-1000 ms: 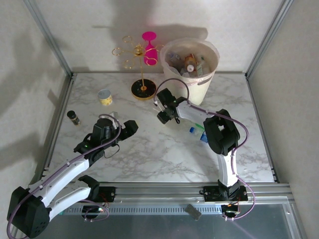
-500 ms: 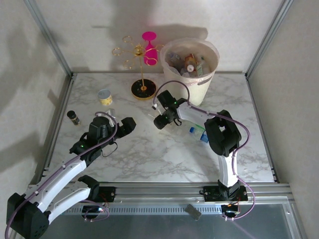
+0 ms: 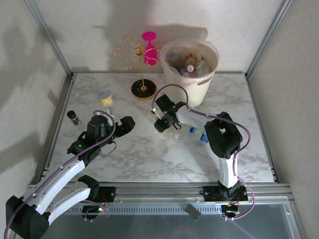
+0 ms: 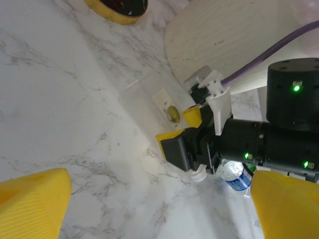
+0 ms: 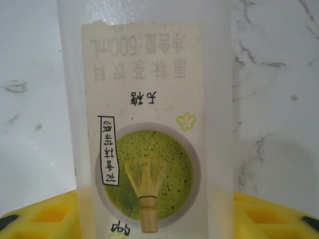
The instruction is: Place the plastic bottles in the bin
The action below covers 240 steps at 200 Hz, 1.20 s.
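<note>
My right end effector (image 3: 161,121) straddles the matcha bottle (image 5: 149,124), grip unclear, a blue-labelled bottle (image 3: 198,133) nearby. My left end effector (image 3: 128,123) gapes empty. The bin (image 3: 200,87) holds bottles (image 3: 188,63).

Top camera looks down on the table (image 3: 149,159); both wrist cameras face one clear bottle (image 5: 149,74).

The left arm (image 3: 65,172) starts at the near edge of the table (image 3: 149,159) and leans over its left half toward the far edge, with the wrist turned to the right. The left gripper (image 3: 127,124) is held above the table with its jaws wide apart, and its yellow fingers (image 4: 30,201) stand far from each other. The right arm (image 3: 222,137) stands up from the near edge, bends at the elbow and reaches left to the middle. The right gripper (image 3: 162,120) points down, its jaws closing around a bottle (image 5: 149,124).
</note>
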Tool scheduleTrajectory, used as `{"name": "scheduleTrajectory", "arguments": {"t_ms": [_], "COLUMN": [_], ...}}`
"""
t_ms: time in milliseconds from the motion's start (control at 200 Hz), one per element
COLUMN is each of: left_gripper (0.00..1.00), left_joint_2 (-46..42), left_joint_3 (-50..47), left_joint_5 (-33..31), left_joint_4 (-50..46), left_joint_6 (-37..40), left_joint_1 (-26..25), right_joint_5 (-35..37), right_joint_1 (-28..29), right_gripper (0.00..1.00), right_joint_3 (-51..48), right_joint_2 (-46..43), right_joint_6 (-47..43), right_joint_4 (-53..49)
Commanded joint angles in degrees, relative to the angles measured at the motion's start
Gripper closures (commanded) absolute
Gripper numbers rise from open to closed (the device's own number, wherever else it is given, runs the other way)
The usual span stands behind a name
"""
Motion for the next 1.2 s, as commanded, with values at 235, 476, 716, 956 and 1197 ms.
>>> {"name": "scheduleTrajectory", "arguments": {"t_ms": [235,476,716,956,1197], "left_gripper": [0.08,0.09,0.09,0.10,0.11], "left_joint_2": [0.22,7.58,15.87,24.69,27.94], "left_joint_3": [14.31,28.12,38.04,38.50,31.34], "left_joint_5": [1.68,1.23,1.51,9.17,11.63], "left_joint_4": [-4.77,-6.93,-4.50,0.46,4.15], "left_joint_6": [7.36,10.33,9.27,5.25,2.51], "left_joint_1": [0.24,-1.91,-3.22,-3.59,-2.05], "right_joint_5": [0.47,-1.06,-6.70,-6.87,-5.41], "right_joint_1": [1.41,0.05,-9.91,-22.64,-26.75], "right_gripper": [0.53,0.52,0.52,0.53,0.53], "right_joint_3": [-0.16,4.58,16.52,27.22,39.07], "right_joint_2": [-18.46,-29.78,-31.18,-23.60,-11.08], "right_joint_6": [1.68,4.34,11.28,16.31,15.13], "right_joint_4": [2.59,5.08,7.69,10.09,6.73]}}
